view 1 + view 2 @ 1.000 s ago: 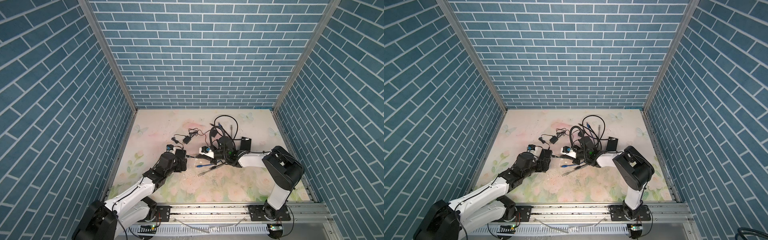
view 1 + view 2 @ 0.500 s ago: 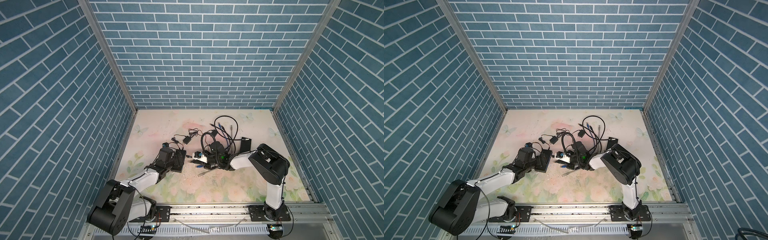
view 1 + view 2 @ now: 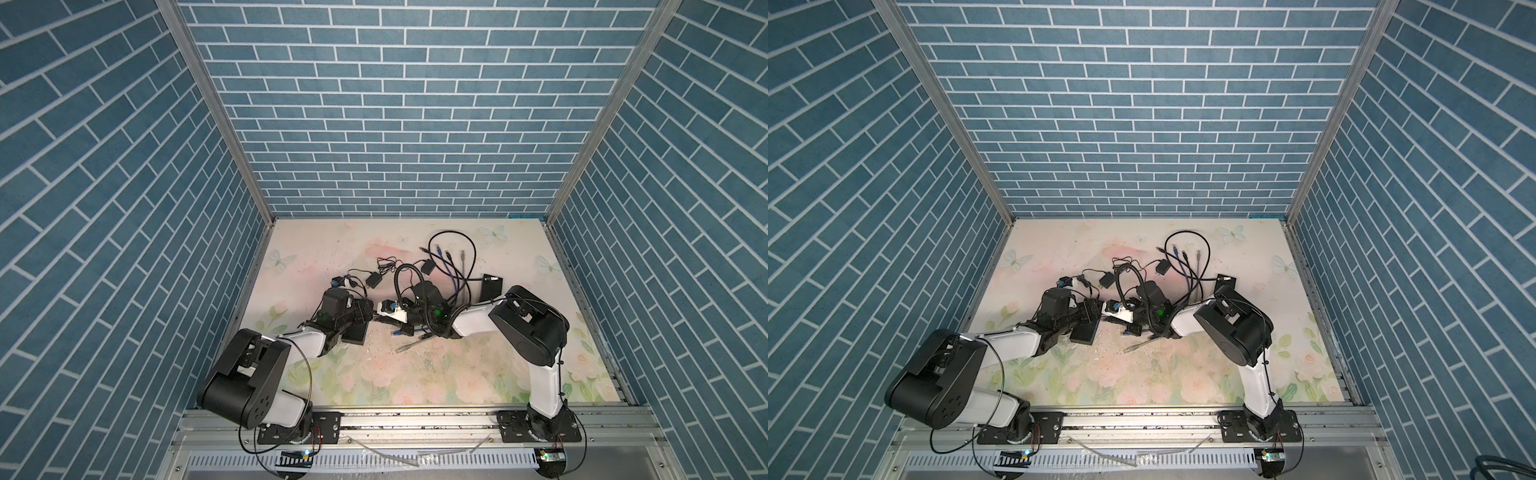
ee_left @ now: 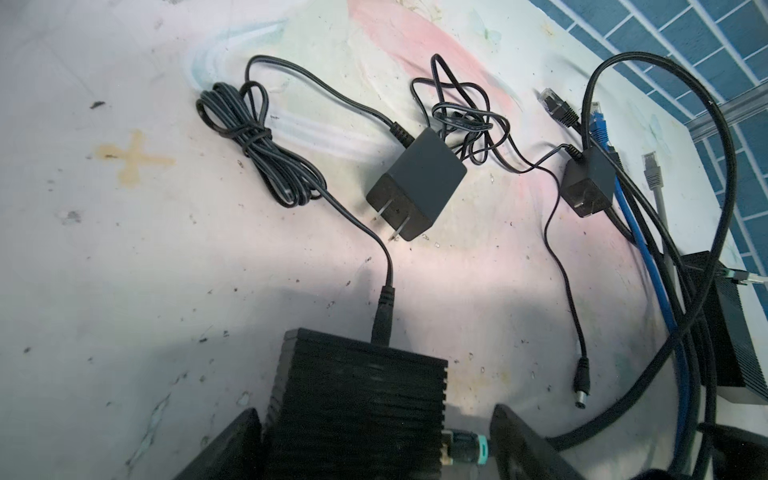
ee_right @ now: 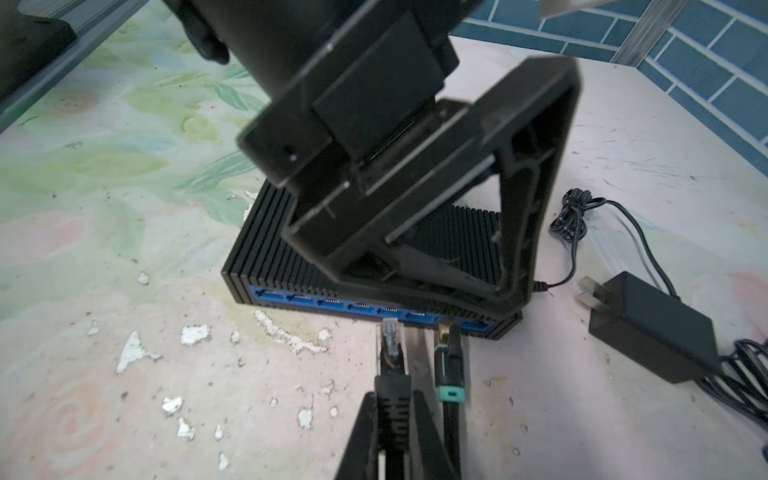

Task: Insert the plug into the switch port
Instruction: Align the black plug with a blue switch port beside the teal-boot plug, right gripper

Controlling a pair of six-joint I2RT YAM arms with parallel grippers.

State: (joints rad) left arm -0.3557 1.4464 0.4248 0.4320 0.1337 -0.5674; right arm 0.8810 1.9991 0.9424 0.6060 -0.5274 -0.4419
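While the left arm has folded back toward its base over the last second, the left gripper (image 4: 374,419) stays at the switch (image 4: 357,395). Its jaws stand wide and straddle the ribbed black box, with one finger just beside a side wall and the other standing off with a gap. It brackets the switch but does not clamp it.

There is change on the other side too. The right gripper (image 5: 392,415) has come a little closer to the switch, and in both top views the already small space between the two grippers has narrowed further. It is pinched narrow on the black boot of the plug (image 5: 390,345), whose clear tip now points at the blue port row (image 5: 332,301), just short of the face and roughly in front of one opening. Beside it lies a teal-collared cable (image 5: 451,374), its gold end at the neighbouring port; whether that one is seated cannot be told.

The approach looks finished and the insertion not yet begun. A straight push seems to be what remains, and the unclamped switch may slide away under it.
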